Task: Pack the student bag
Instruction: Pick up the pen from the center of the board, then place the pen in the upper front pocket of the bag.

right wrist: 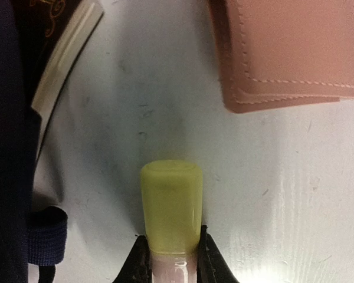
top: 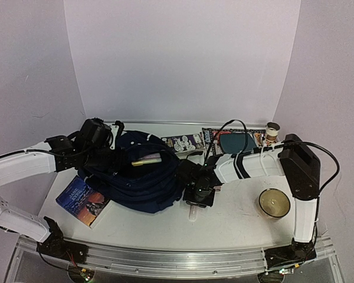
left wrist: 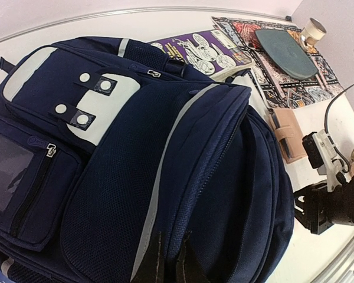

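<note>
The student bag (top: pixel 144 180) is a large navy backpack with white trim, lying at centre left; it fills the left wrist view (left wrist: pixel 135 177). My left gripper (top: pixel 123 158) is shut, and its fingertips (left wrist: pixel 168 262) pinch the fabric edge by the bag's zipper. A pale yellow and pink item (top: pixel 146 159) lies at the bag's top opening. My right gripper (top: pixel 194 202) is just right of the bag, low over the table. It (right wrist: pixel 172 253) is shut on a pink tube with a yellow-green cap (right wrist: pixel 171 200).
A pink leather wallet (right wrist: pixel 289 53) lies just beyond the tube. A book (top: pixel 82 199) lies left of the bag, and a bowl (top: pixel 274 202) stands at the right. A patterned mat (top: pixel 256 138) with a teal pouch (top: pixel 236 142), a sticker book (top: pixel 183 142) and a small jar (top: pixel 273 131) sit at the back.
</note>
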`<state>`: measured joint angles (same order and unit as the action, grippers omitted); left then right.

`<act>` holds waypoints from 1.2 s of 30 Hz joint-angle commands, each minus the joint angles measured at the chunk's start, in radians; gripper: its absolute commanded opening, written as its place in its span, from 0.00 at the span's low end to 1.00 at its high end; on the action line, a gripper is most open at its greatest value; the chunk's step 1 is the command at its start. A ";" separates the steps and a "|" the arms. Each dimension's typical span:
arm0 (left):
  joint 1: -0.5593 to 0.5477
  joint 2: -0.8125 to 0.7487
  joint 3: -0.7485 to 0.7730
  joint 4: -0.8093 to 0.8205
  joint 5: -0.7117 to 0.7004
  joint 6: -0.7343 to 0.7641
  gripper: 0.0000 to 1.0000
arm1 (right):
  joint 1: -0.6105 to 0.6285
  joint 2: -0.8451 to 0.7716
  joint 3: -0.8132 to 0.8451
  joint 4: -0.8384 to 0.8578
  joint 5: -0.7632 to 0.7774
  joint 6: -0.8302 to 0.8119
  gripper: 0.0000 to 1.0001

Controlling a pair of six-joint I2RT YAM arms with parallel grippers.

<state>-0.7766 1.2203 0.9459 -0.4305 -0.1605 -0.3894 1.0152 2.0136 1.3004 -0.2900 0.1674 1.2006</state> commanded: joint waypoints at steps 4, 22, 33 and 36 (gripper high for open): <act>0.002 -0.061 0.032 0.022 0.127 0.007 0.00 | 0.001 -0.128 -0.097 -0.112 0.044 0.016 0.00; 0.000 -0.077 -0.006 0.129 0.366 -0.087 0.00 | -0.006 -0.283 0.143 0.099 -0.091 0.037 0.00; 0.000 -0.089 -0.019 0.212 0.470 -0.159 0.00 | -0.022 -0.149 0.233 0.304 -0.216 0.156 0.00; 0.000 -0.096 -0.025 0.221 0.487 -0.170 0.00 | -0.026 -0.109 0.270 0.318 -0.197 0.180 0.07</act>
<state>-0.7692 1.1881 0.9086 -0.3444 0.2175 -0.5196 0.9985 1.8619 1.4969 -0.0271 -0.0245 1.3294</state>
